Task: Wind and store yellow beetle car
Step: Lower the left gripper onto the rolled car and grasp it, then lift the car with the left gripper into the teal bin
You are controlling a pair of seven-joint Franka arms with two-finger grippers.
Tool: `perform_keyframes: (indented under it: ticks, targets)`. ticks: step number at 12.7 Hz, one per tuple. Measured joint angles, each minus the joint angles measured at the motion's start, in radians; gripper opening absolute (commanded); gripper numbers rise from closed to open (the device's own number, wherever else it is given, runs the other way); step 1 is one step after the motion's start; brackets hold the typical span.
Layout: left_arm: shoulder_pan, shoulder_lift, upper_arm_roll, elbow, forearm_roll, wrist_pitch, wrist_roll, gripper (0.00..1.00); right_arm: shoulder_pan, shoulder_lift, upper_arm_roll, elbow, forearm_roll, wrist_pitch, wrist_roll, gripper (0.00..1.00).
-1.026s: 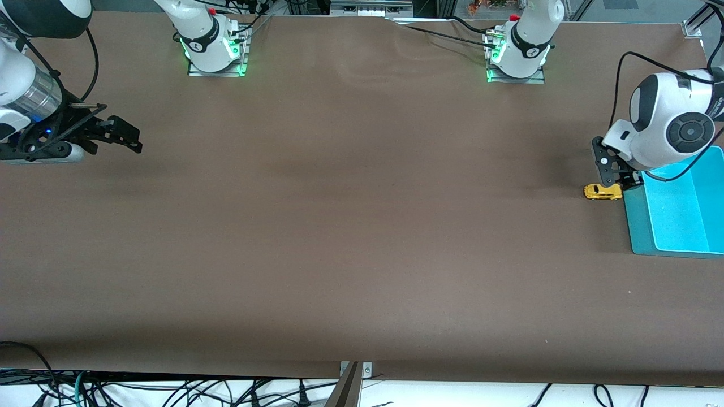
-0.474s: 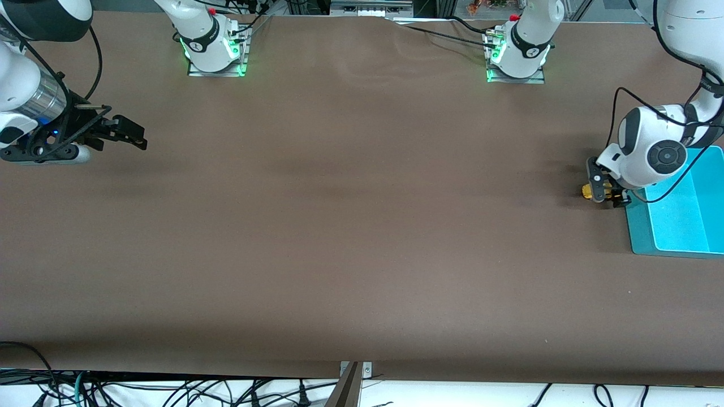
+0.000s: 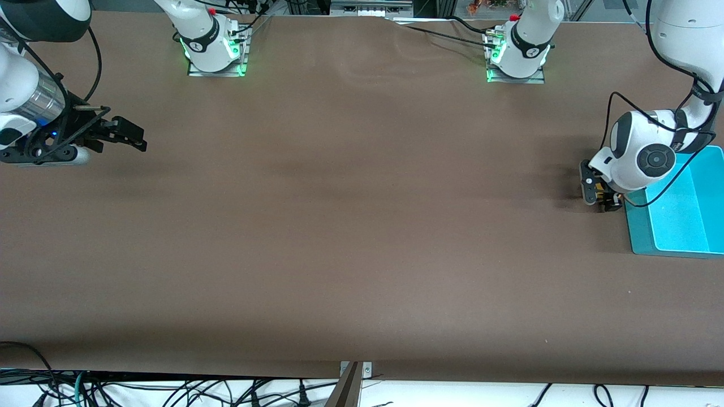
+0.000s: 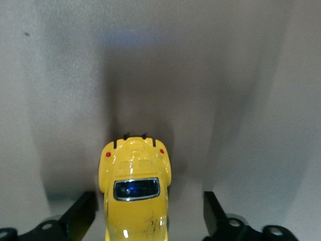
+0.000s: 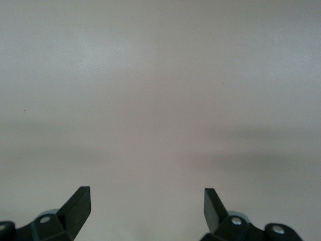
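Note:
The yellow beetle car (image 4: 135, 193) stands on the brown table beside the teal bin (image 3: 639, 226), at the left arm's end. In the front view only a sliver of the car (image 3: 605, 197) shows under the left gripper (image 3: 600, 198). The left gripper (image 4: 148, 213) is down over the car, open, one finger on each side with a gap to both. The right gripper (image 3: 127, 133) is open and empty, held above the table at the right arm's end; in the right wrist view the right gripper (image 5: 147, 201) has only bare table before it.
The teal bin's open inside (image 3: 681, 215) lies just beside the left gripper, at the table's end. The two arm bases (image 3: 215, 45) (image 3: 517, 51) stand along the edge farthest from the front camera. Cables hang below the table edge nearest that camera.
The left gripper has come down from above the car to straddle it at table height, hiding most of it in the front view. The right gripper stays waiting.

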Motion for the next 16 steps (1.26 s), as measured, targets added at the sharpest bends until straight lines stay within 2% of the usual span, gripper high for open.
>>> perform_keyframes:
  ticks: [1, 5, 6, 8, 10, 11, 13, 15, 16]
  targets:
    - [0.001, -0.001, 0.001, 0.005, 0.0, 0.0, 0.005, 0.07, 0.005, 0.001, 0.001, 0.0, 0.0, 0.007, 0.0, 1.0]
    - [0.002, -0.032, -0.01, 0.031, -0.003, -0.028, 0.023, 0.07, 0.01, 0.02, 0.001, 0.006, 0.0, 0.033, -0.001, 1.0]
    - [0.006, -0.065, -0.045, 0.048, -0.009, -0.096, 0.023, 0.07, 0.01, 0.028, 0.001, 0.013, 0.0, 0.042, -0.001, 1.0]
    - [0.005, -0.132, -0.128, 0.13, -0.026, -0.35, 0.02, 0.07, 0.01, 0.039, -0.002, 0.027, 0.0, 0.043, -0.001, 1.0]
    - [0.009, -0.167, -0.141, 0.225, -0.027, -0.549, 0.028, 0.08, 0.006, 0.042, -0.008, 0.033, 0.0, 0.044, -0.001, 1.0]
    - [0.028, -0.174, -0.133, 0.256, -0.026, -0.589, 0.053, 0.08, 0.002, 0.047, -0.011, 0.037, 0.0, 0.045, -0.001, 1.0]
    - [0.07, -0.177, -0.073, 0.282, -0.025, -0.583, 0.131, 0.18, 0.0, 0.064, -0.014, 0.051, 0.0, 0.046, -0.001, 1.0]
    - [0.103, -0.166, 0.028, 0.284, -0.024, -0.444, 0.273, 0.18, 0.0, 0.073, -0.015, 0.058, 0.0, 0.043, -0.001, 1.0]
    - [0.127, -0.149, 0.052, 0.28, -0.024, -0.355, 0.35, 0.18, 0.0, 0.073, -0.021, 0.06, 0.0, 0.037, -0.002, 1.0]
